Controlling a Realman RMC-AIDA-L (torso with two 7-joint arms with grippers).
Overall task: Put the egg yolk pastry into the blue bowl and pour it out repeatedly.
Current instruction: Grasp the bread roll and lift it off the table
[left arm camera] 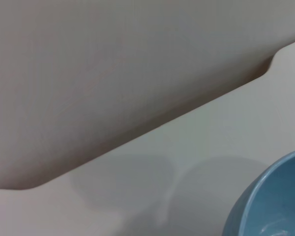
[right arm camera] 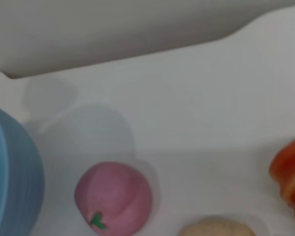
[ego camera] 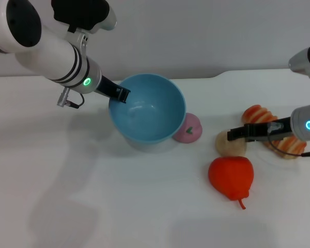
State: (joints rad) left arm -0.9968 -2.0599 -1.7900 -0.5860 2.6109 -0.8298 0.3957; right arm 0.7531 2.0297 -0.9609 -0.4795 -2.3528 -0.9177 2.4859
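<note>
The blue bowl [ego camera: 147, 111] is empty and tilted, its opening facing up and towards me; it also shows in the left wrist view [left arm camera: 270, 201] and the right wrist view [right arm camera: 10, 187]. My left gripper [ego camera: 120, 94] is shut on the bowl's left rim. The egg yolk pastry [ego camera: 230, 145] lies on the table right of the bowl; its top edge shows in the right wrist view [right arm camera: 214, 228]. My right gripper [ego camera: 233, 135] sits just over the pastry's top, reaching in from the right.
A pink ball with a green mark [ego camera: 188, 129] lies against the bowl's right side and also shows in the right wrist view [right arm camera: 113, 199]. A red fruit with a stem [ego camera: 231, 176] lies in front of the pastry. An orange-striped bread roll [ego camera: 256, 112] lies under my right arm.
</note>
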